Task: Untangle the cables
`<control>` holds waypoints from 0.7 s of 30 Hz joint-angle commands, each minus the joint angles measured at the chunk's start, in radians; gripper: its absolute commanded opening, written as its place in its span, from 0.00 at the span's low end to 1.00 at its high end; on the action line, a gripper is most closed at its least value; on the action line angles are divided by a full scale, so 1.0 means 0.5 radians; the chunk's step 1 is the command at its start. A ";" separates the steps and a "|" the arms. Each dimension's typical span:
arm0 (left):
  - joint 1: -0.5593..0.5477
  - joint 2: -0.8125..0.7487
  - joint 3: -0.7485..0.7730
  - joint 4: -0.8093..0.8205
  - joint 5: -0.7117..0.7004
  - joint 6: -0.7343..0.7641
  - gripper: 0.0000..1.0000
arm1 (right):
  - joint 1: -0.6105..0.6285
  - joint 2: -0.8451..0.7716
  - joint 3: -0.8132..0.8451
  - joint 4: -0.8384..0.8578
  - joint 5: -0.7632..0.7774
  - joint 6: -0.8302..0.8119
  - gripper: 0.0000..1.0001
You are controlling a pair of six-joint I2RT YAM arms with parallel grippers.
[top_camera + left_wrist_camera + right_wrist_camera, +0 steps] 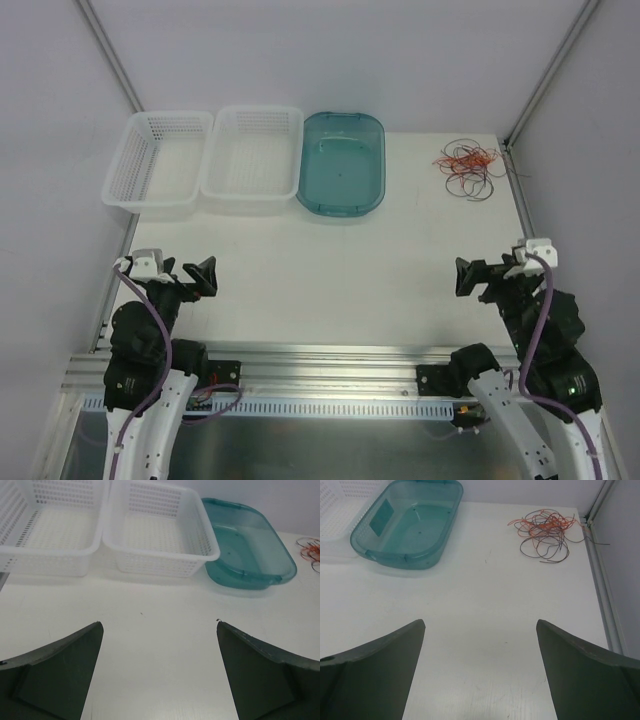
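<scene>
The cables (470, 166) lie in one tangled heap of thin red-orange and black loops at the table's far right corner. The right wrist view shows the cables (546, 531) well ahead of the fingers and a bit to the right. A sliver of the cables (311, 552) shows at the right edge of the left wrist view. My left gripper (203, 276) hovers high near the front left, open and empty. My right gripper (470, 277) sits near the front right, also open and empty. Both are far from the heap.
Two white mesh baskets (159, 160) (251, 153) and a teal plastic tub (343, 163) line the table's back edge, left of the heap. A metal frame post (520, 200) borders the table on the right, close to the wires.
</scene>
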 commanded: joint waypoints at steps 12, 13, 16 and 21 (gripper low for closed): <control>-0.112 -0.343 0.005 -0.263 -0.658 -0.455 0.99 | -0.134 1.682 0.580 0.359 0.242 0.487 1.00; -0.118 -0.343 0.014 -0.266 -0.658 -0.455 0.99 | -0.168 1.765 0.641 0.384 0.220 0.493 1.00; -0.130 -0.343 0.011 -0.270 -0.624 -0.455 0.99 | -0.352 2.035 0.718 0.512 0.156 0.587 0.99; -0.142 -0.340 0.011 -0.276 -0.615 -0.452 0.99 | -0.659 2.459 0.896 0.623 0.027 0.751 0.99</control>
